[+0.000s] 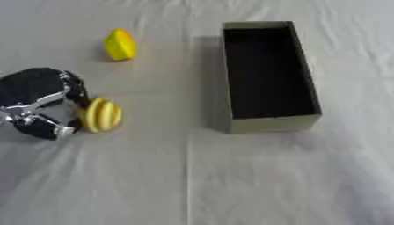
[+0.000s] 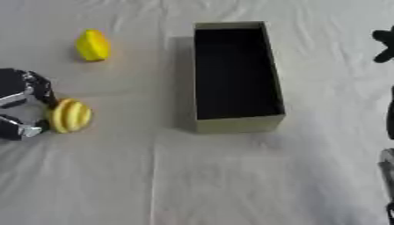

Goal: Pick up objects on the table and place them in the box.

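A ribbed yellow object is being pinched at the table's left by the left hand, fingers curled on it, ribs running upright. A yellow lemon-shaped object is lying farther back. Open cloth is separating both from the box, long axis running away. Dark right-arm parts are being shown only in the right eye view; the hand's state cannot be told.

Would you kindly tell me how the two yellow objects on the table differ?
The ribbed yellow object sits in the left hand, whose fingers curl round it; the smooth yellow object lies farther back, untouched. The ribbed one looks paler and striped, the smooth one brighter. Both are outside the box.
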You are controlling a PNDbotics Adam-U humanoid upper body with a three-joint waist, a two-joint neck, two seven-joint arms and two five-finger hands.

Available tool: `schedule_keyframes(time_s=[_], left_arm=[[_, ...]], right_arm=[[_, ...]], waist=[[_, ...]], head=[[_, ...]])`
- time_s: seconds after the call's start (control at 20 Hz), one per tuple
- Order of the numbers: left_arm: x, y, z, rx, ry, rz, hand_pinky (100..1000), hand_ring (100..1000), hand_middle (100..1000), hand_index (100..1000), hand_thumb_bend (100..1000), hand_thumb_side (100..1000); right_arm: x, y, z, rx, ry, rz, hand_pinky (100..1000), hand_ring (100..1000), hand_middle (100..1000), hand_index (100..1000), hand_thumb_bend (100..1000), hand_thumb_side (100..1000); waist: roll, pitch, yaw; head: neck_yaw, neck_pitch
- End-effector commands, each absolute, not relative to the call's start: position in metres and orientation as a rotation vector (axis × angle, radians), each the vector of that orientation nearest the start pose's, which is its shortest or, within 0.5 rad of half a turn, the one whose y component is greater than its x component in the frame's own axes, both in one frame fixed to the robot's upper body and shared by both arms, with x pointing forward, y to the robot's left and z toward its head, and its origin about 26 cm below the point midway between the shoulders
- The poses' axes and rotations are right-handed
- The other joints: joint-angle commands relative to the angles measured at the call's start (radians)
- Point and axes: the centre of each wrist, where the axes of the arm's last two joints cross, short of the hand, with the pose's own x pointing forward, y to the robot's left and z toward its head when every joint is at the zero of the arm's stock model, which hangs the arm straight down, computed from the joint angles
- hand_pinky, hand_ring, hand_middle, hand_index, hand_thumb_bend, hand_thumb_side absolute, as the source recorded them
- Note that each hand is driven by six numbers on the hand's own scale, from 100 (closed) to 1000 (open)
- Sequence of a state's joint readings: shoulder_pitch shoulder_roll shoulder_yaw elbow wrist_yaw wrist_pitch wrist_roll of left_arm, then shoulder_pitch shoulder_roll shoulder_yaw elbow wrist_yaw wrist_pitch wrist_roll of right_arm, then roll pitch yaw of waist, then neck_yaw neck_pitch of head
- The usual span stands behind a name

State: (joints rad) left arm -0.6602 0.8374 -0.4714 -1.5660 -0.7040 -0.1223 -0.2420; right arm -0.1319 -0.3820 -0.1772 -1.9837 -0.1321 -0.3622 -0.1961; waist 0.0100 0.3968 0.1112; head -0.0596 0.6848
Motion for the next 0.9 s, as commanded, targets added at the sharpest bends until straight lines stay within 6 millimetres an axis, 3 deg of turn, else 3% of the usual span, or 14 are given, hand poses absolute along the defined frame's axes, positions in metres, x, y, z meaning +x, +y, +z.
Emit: schedule_keyframes(time_s=[0.05,0.25,0.7,0.9], left_arm=[[0.377,0.287,0.219,1.063,-1.611,-1.759,527,514,439,432,234,100],[0.367,0.284,0.228,1.034,-1.665,-1.762,509,497,429,416,226,100],[0.310,0.239,0.323,0.984,-2.060,-1.756,505,488,418,416,177,100],[0.311,0.215,0.347,0.900,-2.141,-1.813,508,488,420,418,128,100]], right_arm=[[0.277,-0.329,0.180,-0.311,-2.538,0.024,890,735,404,701,100,610],[0.276,-0.330,0.180,-0.314,-2.537,0.019,890,735,404,700,100,610],[0.275,-0.334,0.182,-0.329,-2.550,0.025,889,735,407,701,100,606],[0.275,-0.335,0.183,-0.328,-2.557,0.030,888,736,409,702,100,606]], waist=[[0.000,-0.018,-0.001],[0.000,-0.018,-0.001],[0.002,-0.027,0.007],[0.003,-0.031,0.007]], head=[[0.003,-0.003],[0.000,-0.003],[-0.002,-0.002],[0.006,0.005]])
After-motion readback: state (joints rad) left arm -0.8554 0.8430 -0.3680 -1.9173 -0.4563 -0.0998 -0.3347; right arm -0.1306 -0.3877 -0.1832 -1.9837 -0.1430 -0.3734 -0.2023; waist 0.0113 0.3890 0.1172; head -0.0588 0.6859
